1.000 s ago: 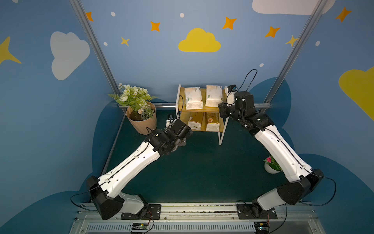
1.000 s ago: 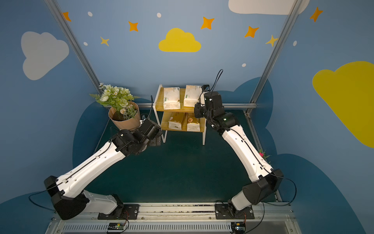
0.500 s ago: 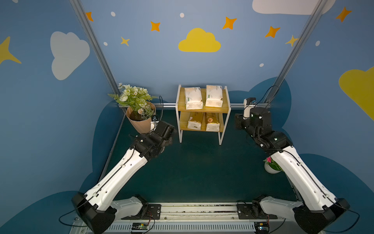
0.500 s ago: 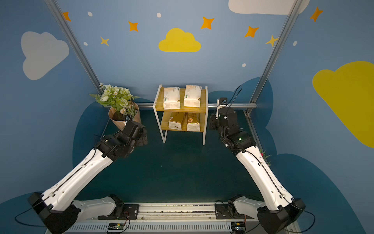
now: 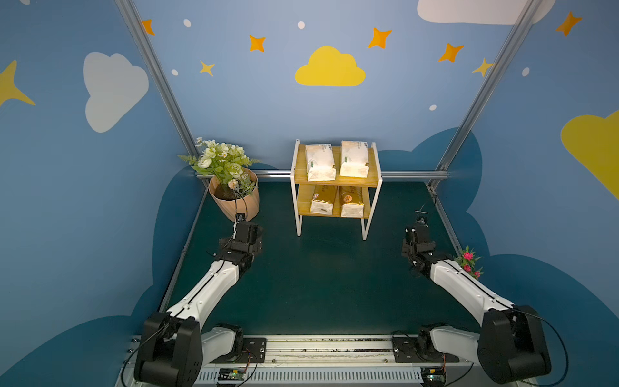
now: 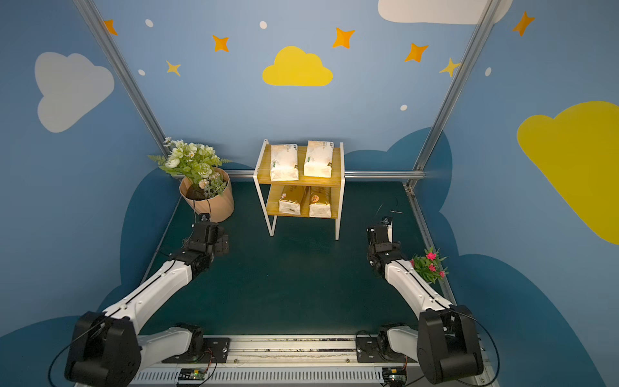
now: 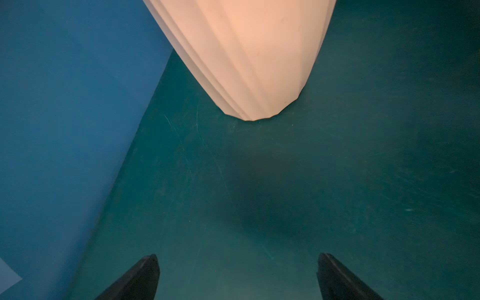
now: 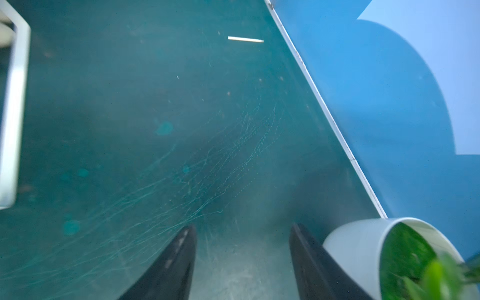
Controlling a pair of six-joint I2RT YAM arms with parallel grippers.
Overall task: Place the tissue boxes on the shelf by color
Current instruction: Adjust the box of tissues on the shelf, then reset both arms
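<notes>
The shelf [image 5: 336,182] stands at the back of the tabletop [image 5: 328,284], with the two cream-white tissue packs [image 5: 320,162] side by side on its upper board and the two gold tissue packs [image 5: 351,201] side by side on its lower board. The left claw [image 7: 237,259] hangs in front of the shelf on its left side, near the peach flowerpot [image 7: 249,52], its jaws wide and empty. The right claw [image 8: 242,228] hangs in front of the shelf on its right side, just beside a small white pot [image 8: 355,249], its jaws apart with nothing between them.

Ribbed peach flowerpot [image 5: 222,202] with pale flowers; small white pot [image 8: 355,249] with pink ones; perhaps a stick [image 8: 245,39] nearby.
</notes>
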